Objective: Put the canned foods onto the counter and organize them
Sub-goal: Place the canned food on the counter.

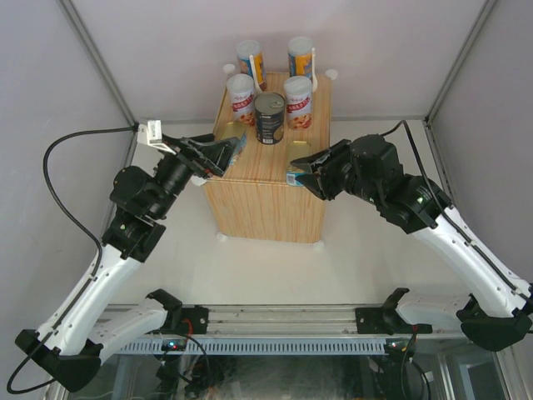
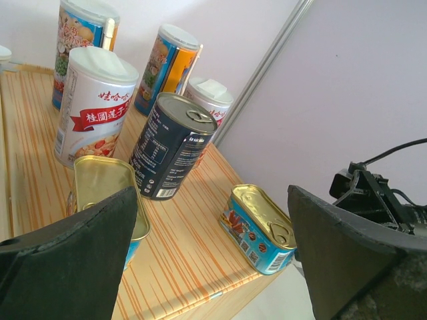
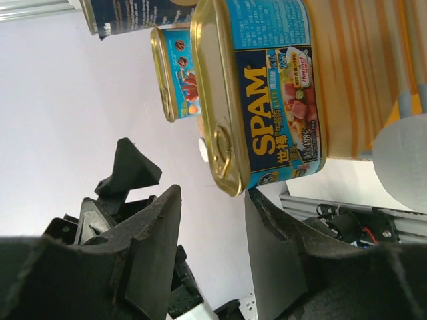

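1. The counter point(image 1: 266, 200) stands mid-table between the two arms, and all seven cans rest on its top
2. Along the far edge stand the left tall cylinder point(image 1: 251, 60) and the right tall cylinder point(image 1: 301, 57); just in front of them are the left white-red can point(image 1: 241, 98) and the right white-red can point(image 1: 297, 102)
3. The dark can point(image 2: 170, 150) stands upright between the white-red pair, slightly nearer
4. The left tin point(image 2: 100, 183) lies flat by the counter's left edge, gold lid up; the right tin point(image 3: 267, 93) lies flat at the near right corner
5. The left gripper point(image 2: 210, 200) is at the counter's left edge, jaws spread wide and holding nothing, one finger just beside the left tin
6. The right gripper point(image 3: 212, 197) has its jaws partly apart; the right tin is right at its fingertips, and I cannot tell whether they touch it or have its edge between them
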Controlling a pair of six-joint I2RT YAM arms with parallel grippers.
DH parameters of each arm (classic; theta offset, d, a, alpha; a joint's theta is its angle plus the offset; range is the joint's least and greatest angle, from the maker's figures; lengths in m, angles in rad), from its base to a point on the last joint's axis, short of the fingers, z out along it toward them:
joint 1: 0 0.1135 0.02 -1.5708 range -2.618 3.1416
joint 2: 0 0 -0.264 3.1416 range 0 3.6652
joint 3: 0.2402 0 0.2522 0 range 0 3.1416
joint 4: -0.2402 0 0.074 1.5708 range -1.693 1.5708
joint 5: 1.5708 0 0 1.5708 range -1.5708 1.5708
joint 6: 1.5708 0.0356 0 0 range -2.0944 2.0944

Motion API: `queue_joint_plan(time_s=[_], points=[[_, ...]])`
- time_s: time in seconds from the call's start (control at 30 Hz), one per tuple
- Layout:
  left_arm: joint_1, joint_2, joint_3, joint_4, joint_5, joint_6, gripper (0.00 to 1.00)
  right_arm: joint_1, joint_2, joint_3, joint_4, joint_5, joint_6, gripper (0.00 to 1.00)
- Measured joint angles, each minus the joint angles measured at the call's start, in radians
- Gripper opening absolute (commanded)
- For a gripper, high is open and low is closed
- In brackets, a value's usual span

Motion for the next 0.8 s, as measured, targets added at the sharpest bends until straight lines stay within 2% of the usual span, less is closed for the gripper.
queue_joint_plan(time_s=[0.6, 0.8], points=[[0.019, 0.026, 0.000, 0.007, 0.000, 0.000, 0.97, -0.109, 0.091, 0.024, 0.048, -0.064, -0.059, 0.40], [0.024, 0.026, 0.001, 0.006, -0.003, 0.002, 0.97, -0.116, 0.098, 0.029, 0.046, -0.070, -0.096, 0.43]])
